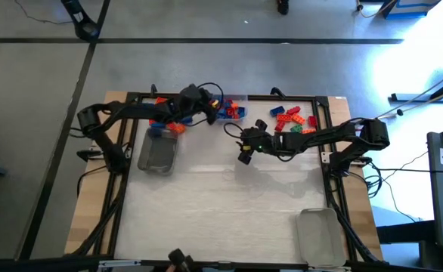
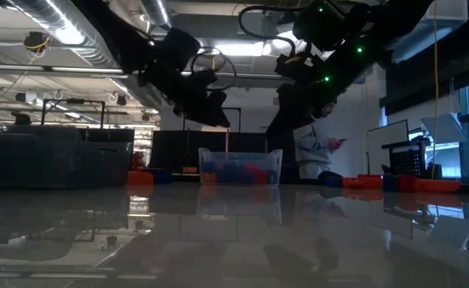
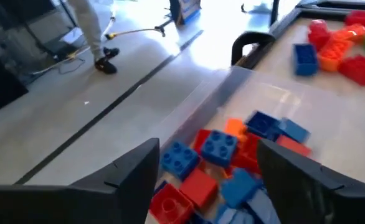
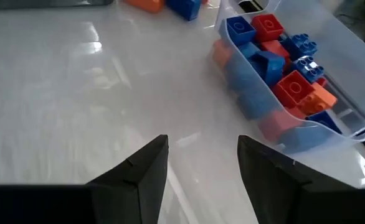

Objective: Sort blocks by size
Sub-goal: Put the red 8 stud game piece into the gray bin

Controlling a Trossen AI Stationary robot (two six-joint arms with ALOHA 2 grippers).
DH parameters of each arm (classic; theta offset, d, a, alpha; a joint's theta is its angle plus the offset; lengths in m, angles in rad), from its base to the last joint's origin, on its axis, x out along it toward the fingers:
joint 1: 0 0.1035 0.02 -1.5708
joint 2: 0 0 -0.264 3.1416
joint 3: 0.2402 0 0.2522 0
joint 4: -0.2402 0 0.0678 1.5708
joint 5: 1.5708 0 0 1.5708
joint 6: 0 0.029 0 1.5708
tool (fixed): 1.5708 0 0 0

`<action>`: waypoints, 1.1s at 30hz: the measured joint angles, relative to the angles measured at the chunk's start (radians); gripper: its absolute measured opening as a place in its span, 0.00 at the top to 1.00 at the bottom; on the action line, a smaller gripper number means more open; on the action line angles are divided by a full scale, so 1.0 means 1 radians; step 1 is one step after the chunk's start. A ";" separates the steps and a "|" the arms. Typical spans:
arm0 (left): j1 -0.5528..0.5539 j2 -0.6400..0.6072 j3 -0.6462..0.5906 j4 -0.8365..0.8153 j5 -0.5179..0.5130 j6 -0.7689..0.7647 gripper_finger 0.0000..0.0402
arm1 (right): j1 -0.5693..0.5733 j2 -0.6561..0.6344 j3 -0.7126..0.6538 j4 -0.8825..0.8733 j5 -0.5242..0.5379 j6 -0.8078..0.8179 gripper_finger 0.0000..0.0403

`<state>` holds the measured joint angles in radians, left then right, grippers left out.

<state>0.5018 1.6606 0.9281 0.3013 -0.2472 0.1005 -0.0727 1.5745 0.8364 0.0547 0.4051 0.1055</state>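
Observation:
A clear tray (image 1: 235, 113) at the table's far middle holds several blue, red and orange blocks (image 3: 220, 149). My left gripper (image 3: 210, 186) hangs open just above this tray's left end (image 1: 209, 106), with nothing between its fingers. My right gripper (image 4: 201, 168) stands open over bare table (image 1: 244, 156), nearer than the tray, and the tray's blocks (image 4: 270, 28) show ahead of it. A loose pile of red, orange, blue and green blocks (image 1: 293, 121) lies at the far right. A few orange and blue blocks (image 1: 172, 127) lie at the far left.
A dark grey tray (image 1: 159, 151) lies at the left, below the left arm. A clear tray (image 1: 317, 234) lies at the near right corner. The table's middle and near part is bare. A person (image 2: 314, 148) stands in the room behind the table.

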 joint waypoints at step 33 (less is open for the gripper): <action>-0.248 -0.739 -0.529 -0.219 0.001 -0.109 0.41 | -0.274 -0.166 0.197 -1.024 -0.087 0.416 0.52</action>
<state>0.2537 0.9219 0.3992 0.0827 -0.2466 -0.0086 -0.3467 1.4087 1.0335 -0.9694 0.3183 0.5210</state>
